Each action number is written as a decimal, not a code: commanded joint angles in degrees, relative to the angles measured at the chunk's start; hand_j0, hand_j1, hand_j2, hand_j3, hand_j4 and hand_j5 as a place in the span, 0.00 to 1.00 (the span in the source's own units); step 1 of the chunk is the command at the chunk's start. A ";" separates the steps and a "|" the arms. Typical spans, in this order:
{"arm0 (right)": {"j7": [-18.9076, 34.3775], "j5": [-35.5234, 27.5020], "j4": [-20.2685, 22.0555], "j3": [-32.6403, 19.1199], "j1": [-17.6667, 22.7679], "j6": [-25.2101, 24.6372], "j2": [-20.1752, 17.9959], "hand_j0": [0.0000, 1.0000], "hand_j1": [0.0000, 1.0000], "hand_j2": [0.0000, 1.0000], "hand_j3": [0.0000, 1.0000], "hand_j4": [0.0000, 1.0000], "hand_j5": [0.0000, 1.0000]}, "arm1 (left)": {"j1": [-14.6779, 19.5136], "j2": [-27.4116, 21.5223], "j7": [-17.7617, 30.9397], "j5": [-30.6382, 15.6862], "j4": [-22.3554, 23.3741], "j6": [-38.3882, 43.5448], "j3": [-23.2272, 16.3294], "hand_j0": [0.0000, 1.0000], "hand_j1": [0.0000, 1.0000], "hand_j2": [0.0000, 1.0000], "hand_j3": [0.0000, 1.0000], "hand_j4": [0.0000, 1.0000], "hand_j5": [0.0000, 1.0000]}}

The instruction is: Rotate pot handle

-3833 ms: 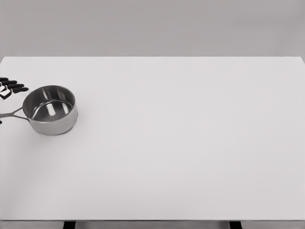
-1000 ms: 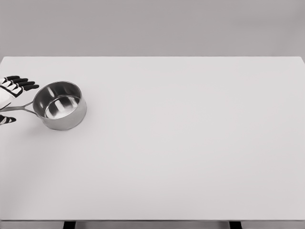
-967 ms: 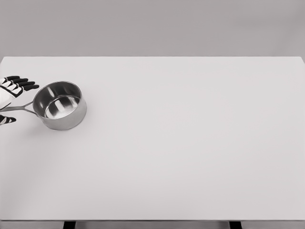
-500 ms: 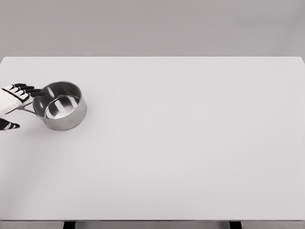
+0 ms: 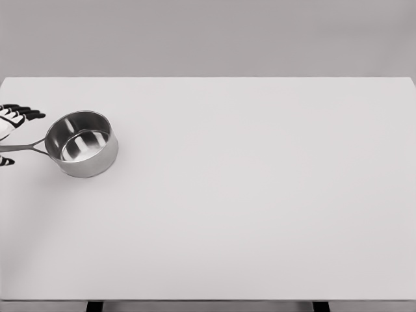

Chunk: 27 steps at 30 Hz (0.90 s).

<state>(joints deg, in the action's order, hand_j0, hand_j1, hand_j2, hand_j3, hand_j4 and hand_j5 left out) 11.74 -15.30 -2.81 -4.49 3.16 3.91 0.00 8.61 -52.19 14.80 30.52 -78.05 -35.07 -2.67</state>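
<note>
- The near edge of the white table [image 5: 214, 260] is seen along the bottom of the head view, with two dark legs showing just beneath it, one at the lower left and one at the lower right.
- The broad middle and right of the table top are shown as plain white surface.
- A steel pot [image 5: 82, 143] is seen standing upright on the table at the far left, roughly midway between the near and far edges. Its open mouth is turned up, and its shiny inner wall and bottom are visible.
- The pot handle [image 5: 25, 147], a thin grey bar, is seen running from the pot's left side toward the left border of the picture, lying almost level and pointing left.
- The left hand [image 5: 9, 127] is found at the left border, only partly in view, white with black fingertips.
- Its fingers [image 5: 26, 114] are held apart and stretched toward the right, just behind the handle, with their tips short of the pot's rim. One more dark tip is seen just in front of the handle at the border.
- The handle is thus seen passing between fingers and thumb, with nothing clamped on it; whether it is touched cannot be told.
- A plain grey wall is seen behind the far edge of the table.
</note>
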 commanded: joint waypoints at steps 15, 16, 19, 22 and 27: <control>0.04 0.01 0.00 0.00 0.00 0.05 0.00 1.00 1.00 1.00 1.00 1.00 1.00 | 3.16 2.70 0.14 0.15 5.80 0.07 -0.49 1.00 1.00 1.00 1.00 1.00 1.00; 0.04 0.01 0.00 0.00 0.00 -0.04 0.00 1.00 1.00 1.00 1.00 1.00 1.00 | 3.25 2.70 0.14 0.15 5.89 0.07 -0.41 1.00 1.00 1.00 1.00 1.00 1.00; 0.04 0.01 0.00 0.00 0.00 -0.04 0.00 1.00 1.00 1.00 1.00 1.00 1.00 | 3.25 2.70 0.14 0.15 6.15 0.07 -0.41 1.00 1.00 1.00 1.00 1.00 1.00; 0.04 0.01 0.00 0.00 0.00 -0.04 0.00 1.00 1.00 1.00 1.00 1.00 1.00 | 4.04 2.70 0.14 0.15 7.38 0.07 -0.41 1.00 1.00 1.00 1.00 1.00 1.00; -0.05 0.01 0.00 0.00 0.00 0.05 0.00 1.00 1.00 1.00 1.00 1.00 1.00 | 4.75 2.70 0.14 0.15 8.44 0.07 -0.41 1.00 1.00 1.00 1.00 1.00 1.00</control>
<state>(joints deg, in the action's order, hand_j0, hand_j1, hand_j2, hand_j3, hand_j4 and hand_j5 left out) 11.73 -15.30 -2.81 -4.49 3.16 3.89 0.00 13.53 -49.42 14.97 31.03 -70.01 -35.07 -3.10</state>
